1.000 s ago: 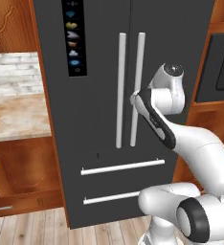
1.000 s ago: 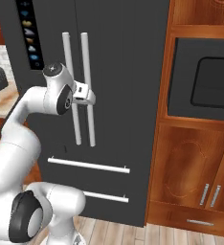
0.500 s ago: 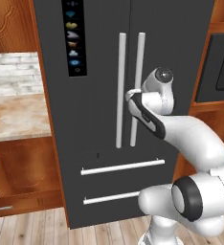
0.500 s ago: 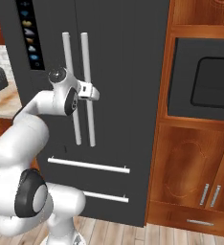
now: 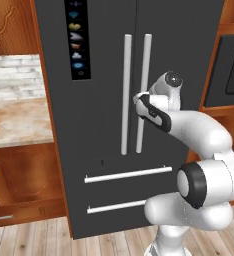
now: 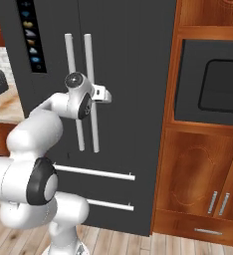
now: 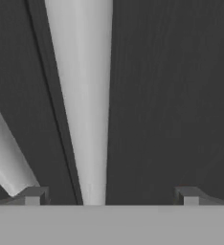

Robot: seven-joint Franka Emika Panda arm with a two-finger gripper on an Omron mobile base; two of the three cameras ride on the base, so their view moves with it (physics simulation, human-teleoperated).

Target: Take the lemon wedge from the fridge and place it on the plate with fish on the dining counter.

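Directly ahead of the tool (image 7: 111, 196), spread wide and holding nothing, stands the right-door handle (image 7: 83, 105) of the closed fridge (image 5: 104, 55), long axis vertical, seen between the fingertips (image 7: 33, 195) and nearer the left one; lemon wedge presumably inside.

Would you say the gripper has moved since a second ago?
Yes: the gripper has closed in on the fridge's right-door handle, which now stands just ahead of its open jaws.

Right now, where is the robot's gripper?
The gripper is up against the closed fridge, at the right door's handle. In the hand view that handle runs up between the open fingertips.
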